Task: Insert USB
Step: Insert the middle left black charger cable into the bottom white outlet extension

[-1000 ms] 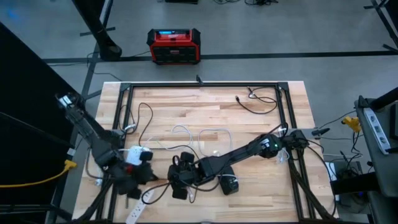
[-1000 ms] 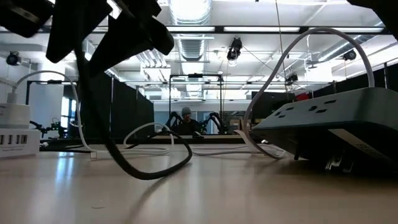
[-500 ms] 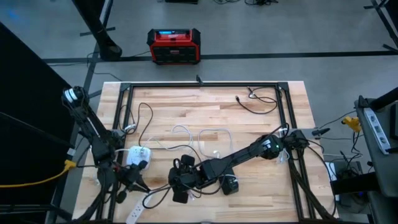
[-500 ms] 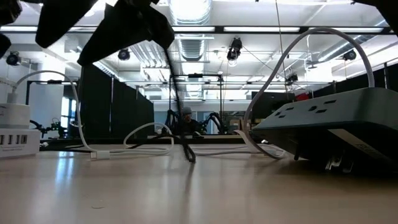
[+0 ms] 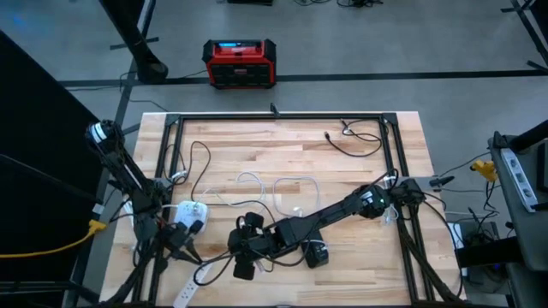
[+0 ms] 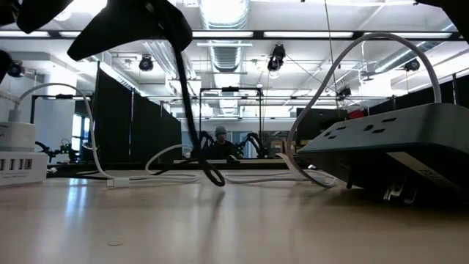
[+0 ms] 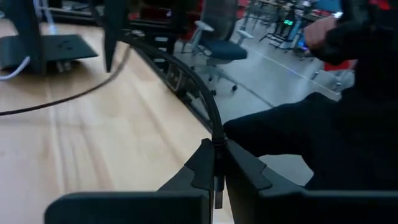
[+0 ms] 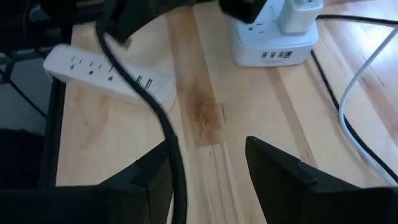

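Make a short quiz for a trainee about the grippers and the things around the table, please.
1. True or false: the left gripper is shut on the black cable.
2. The right gripper is: A) open; B) shut on a white plug.
3. Fill in: the red box stands on the ____.
Key: 1 true; 2 A; 3 floor.
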`<state>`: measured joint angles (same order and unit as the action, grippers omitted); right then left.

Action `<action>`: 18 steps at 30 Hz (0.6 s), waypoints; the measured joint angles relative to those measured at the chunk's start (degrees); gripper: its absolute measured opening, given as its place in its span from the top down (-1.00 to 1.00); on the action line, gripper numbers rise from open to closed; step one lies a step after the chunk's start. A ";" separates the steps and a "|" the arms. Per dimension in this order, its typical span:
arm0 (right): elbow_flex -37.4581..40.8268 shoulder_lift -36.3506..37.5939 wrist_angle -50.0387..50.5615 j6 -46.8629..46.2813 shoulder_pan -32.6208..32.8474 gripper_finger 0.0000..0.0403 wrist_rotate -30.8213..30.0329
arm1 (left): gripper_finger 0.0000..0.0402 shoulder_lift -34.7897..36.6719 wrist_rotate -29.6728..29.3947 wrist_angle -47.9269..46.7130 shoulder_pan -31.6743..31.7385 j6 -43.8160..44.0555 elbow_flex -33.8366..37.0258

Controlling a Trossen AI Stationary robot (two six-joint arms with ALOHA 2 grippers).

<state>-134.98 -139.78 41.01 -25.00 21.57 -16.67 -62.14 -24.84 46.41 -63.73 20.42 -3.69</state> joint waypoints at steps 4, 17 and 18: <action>0.00 0.44 -0.79 -0.60 -0.47 0.15 -1.18 | 0.95 -2.15 0.54 4.17 -0.02 -2.20 1.46; 0.00 1.13 -4.43 1.03 -1.88 0.26 -1.59 | 0.95 -19.46 -0.61 20.85 -0.02 -6.49 1.96; 0.00 1.13 -4.45 1.01 -2.00 0.27 -1.59 | 0.95 -21.24 -1.22 22.14 -0.02 -6.53 1.98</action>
<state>-134.98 -138.65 36.56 -23.99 19.57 -18.26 -83.38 -26.06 68.55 -63.75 13.89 -1.72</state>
